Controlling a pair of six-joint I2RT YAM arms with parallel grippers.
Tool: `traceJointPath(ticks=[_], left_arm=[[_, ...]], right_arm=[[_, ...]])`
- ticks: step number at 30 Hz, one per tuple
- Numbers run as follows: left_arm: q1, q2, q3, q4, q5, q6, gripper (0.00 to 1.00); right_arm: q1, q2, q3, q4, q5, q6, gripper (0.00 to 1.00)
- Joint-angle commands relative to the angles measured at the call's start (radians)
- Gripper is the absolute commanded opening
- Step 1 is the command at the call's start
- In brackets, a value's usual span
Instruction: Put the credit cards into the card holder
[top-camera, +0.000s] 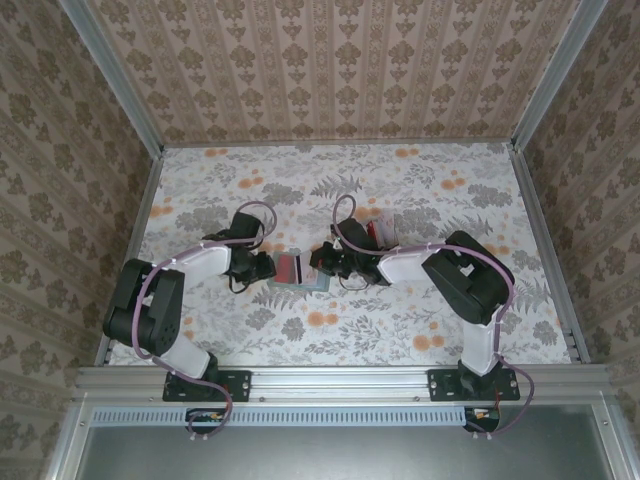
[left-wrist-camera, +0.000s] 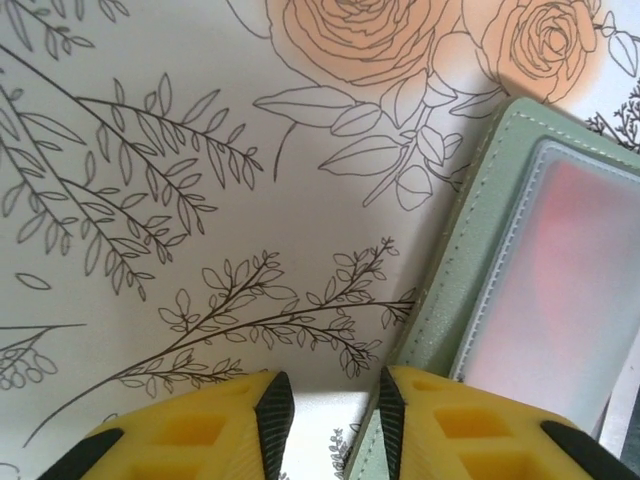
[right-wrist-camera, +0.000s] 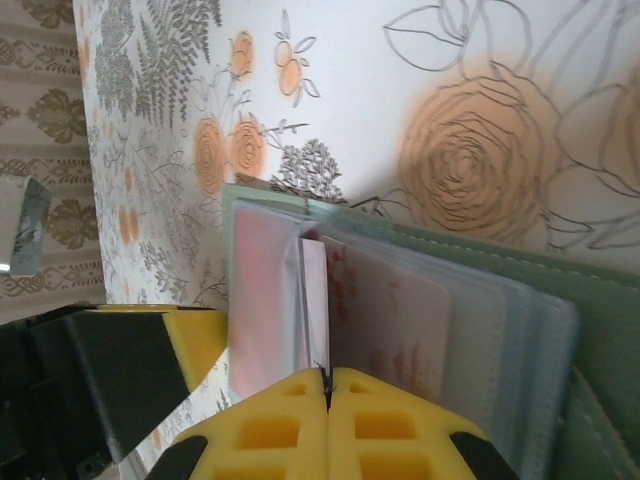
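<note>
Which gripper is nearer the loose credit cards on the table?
Right. The right gripper, at the right edge of the card holder, is close beside the credit cards; the left gripper is at its left edge, farther off.

Card holder (left-wrist-camera: 440, 300): grey-green, fine-grain leather look, matt, stitched edge. Its inner sleeves (right-wrist-camera: 480, 330): frosted translucent plastic, soft sheen. Table cover (left-wrist-camera: 200, 330): smooth, matt, floral print; cloth or paper, can't tell. My left gripper (left-wrist-camera: 332, 390) and right gripper (right-wrist-camera: 327, 375): matt yellow moulded plastic fingers, with dull, rubbery-looking black inserts. Frame rail (top-camera: 340, 380) at the near edge: bare metal, satin, extruded-aluminium look. Walls (top-camera: 330, 70): patterned, matt, wallpaper-like.
</note>
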Motion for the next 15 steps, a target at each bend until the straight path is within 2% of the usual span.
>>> traceJointPath(ticks=[1, 4, 15], left_arm=[[-0.026, 0.082, -0.057, 0.078, 0.071, -0.023, 0.3], [-0.039, 0.088, -0.056, 0.085, 0.072, -0.031, 0.26], [-0.067, 0.104, -0.063, 0.105, 0.069, -0.056, 0.24]], right_arm=[[0.007, -0.002, -0.038, 0.042, 0.058, 0.041, 0.0], [0.007, 0.009, -0.038, 0.048, 0.071, 0.032, 0.0], [0.01, 0.077, 0.04, 0.062, 0.06, 0.03, 0.0]])
